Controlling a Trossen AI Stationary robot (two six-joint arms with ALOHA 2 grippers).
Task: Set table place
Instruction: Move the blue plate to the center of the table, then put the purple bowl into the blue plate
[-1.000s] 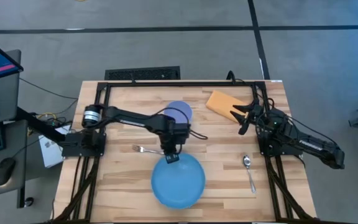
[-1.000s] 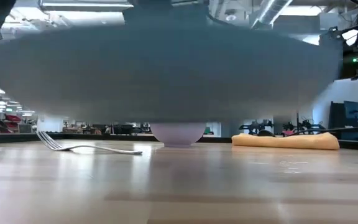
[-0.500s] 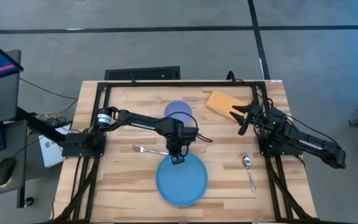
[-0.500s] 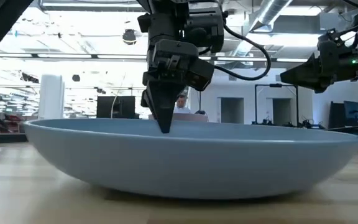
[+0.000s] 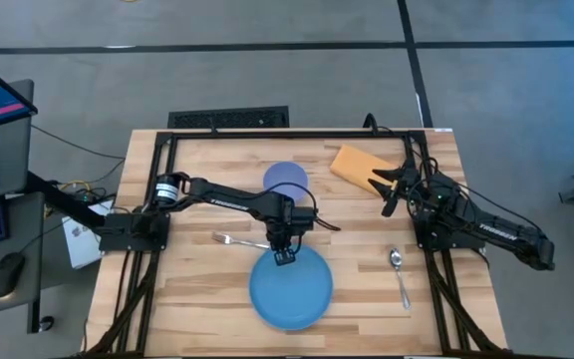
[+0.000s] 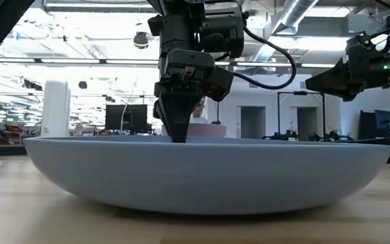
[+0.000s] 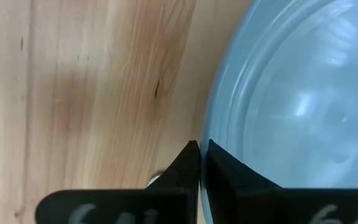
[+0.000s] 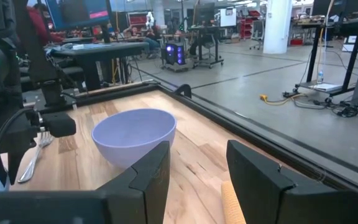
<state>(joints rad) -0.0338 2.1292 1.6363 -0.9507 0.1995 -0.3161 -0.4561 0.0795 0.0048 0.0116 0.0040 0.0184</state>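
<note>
A round blue plate (image 5: 290, 289) lies on the pale wooden table (image 5: 187, 299) near its front middle; its base rests on the boards in the low view (image 6: 202, 183). My left gripper (image 5: 284, 255) is shut on the plate's far rim. A purple bowl (image 5: 287, 179) stands upright behind it. A fork (image 5: 229, 239) lies left of the plate and a spoon (image 5: 399, 274) right of it. My right gripper (image 5: 382, 189) is open and empty at the near edge of an orange-tan pad (image 5: 355, 164). My left gripper pinches the plate's far rim (image 7: 211, 134) between its two fingers, one finger on the inner side and one (image 7: 182, 167) on the outer side. The fingers come from above, pointing down (image 6: 178, 129). The plate sits level with its base on the table.
A black metal frame (image 5: 267, 135) runs along the table's edges. In the right wrist view the bowl (image 8: 133, 135) and the fork (image 8: 33, 155) stand ahead of my right gripper (image 8: 197, 180). Bare boards lie left of the fork and between plate and spoon.
My left gripper has gone down and a little toward the table's right edge with the plate. The plate hung clear of the table a second ago and now rests on it, level. The gripper stays shut on the rim.
</note>
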